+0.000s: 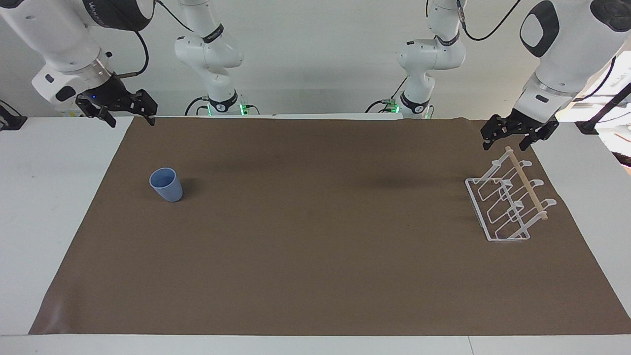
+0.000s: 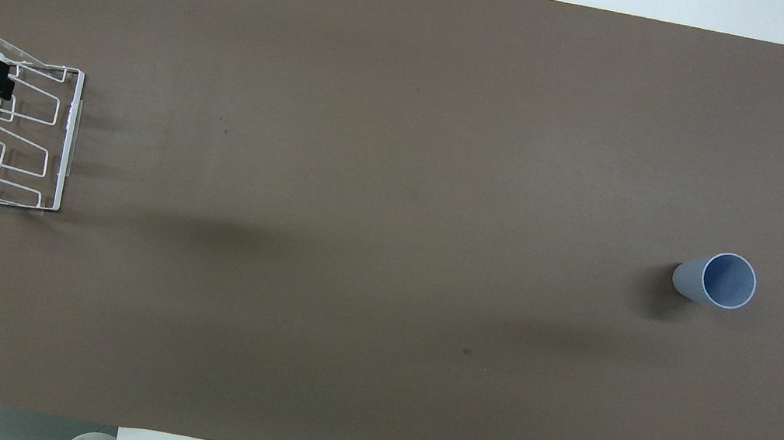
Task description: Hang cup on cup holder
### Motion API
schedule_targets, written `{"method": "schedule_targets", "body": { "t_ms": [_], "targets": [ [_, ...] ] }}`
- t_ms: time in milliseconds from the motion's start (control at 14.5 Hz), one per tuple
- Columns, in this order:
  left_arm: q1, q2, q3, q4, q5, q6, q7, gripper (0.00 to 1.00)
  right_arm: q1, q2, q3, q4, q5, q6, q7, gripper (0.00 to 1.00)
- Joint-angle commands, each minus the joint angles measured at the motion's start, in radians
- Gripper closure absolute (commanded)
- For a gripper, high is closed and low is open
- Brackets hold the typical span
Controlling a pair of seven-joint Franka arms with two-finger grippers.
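Note:
The light-blue cup (image 1: pixel 166 185) stands upright, mouth up, on the brown mat toward the right arm's end of the table; it also shows in the overhead view (image 2: pixel 717 279). The white wire cup holder (image 1: pixel 475 199) with its wooden rod (image 1: pixel 526 183) stands toward the left arm's end, and shows in the overhead view too (image 2: pixel 68 137). My left gripper (image 1: pixel 507 144) hangs open and empty in the air over the rod's end, apart from it. My right gripper (image 1: pixel 130 120) hangs open and empty over the mat's edge, apart from the cup.
A brown mat (image 1: pixel 315 246) covers most of the white table (image 1: pixel 49 197). Bare white table strips run along both ends and along the edge farthest from the robots. Nothing else lies on the mat between cup and holder.

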Motion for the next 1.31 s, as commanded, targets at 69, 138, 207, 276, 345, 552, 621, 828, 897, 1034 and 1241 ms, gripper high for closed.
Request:
{"method": "schedule_targets", "body": {
  "t_ms": [69,138,207,276,345,552,621,828,897,1034,1241],
  "targets": [
    [0.002,-0.013,0.004,-0.002,0.018,-0.018,0.012,0.00,-0.008,-0.012,0.005,-0.009,-0.013,-0.008,-0.023,0.00],
    [0.004,-0.014,0.004,-0.001,0.018,-0.018,0.012,0.00,-0.008,-0.012,0.005,-0.009,-0.013,-0.008,-0.021,0.00],
    [0.005,-0.014,0.004,-0.001,0.018,-0.018,0.014,0.00,-0.008,-0.012,0.005,-0.009,-0.011,-0.008,-0.018,0.00],
    [0.005,-0.014,0.005,-0.001,0.017,-0.018,0.014,0.00,-0.010,-0.010,0.005,-0.005,-0.010,-0.005,-0.018,0.00],
    [0.007,-0.014,0.005,-0.002,0.017,-0.018,0.014,0.00,-0.010,-0.022,0.000,-0.006,-0.010,-0.007,-0.015,0.00],
    [0.007,-0.020,0.007,-0.007,0.018,-0.023,0.014,0.00,-0.020,-0.038,-0.003,-0.047,-0.010,-0.001,-0.021,0.00],
    [0.007,-0.022,0.007,-0.011,0.018,-0.024,0.012,0.00,-0.039,-0.069,-0.003,-0.120,-0.008,0.068,-0.024,0.00],
    [0.008,-0.025,0.009,-0.019,0.018,-0.023,0.011,0.00,-0.103,-0.130,-0.006,-0.395,-0.005,0.365,-0.150,0.00],
    [0.008,-0.025,0.009,-0.019,0.017,-0.021,0.009,0.00,-0.120,-0.122,-0.004,-0.437,-0.004,0.422,-0.156,0.00],
    [0.008,-0.025,0.010,-0.019,0.017,-0.021,0.006,0.00,-0.123,-0.105,-0.006,-0.468,0.015,0.475,-0.184,0.00],
    [0.019,-0.025,0.009,-0.019,0.017,-0.021,0.005,0.00,-0.125,-0.059,-0.006,-0.485,0.016,0.516,-0.221,0.00]
  ]
}}
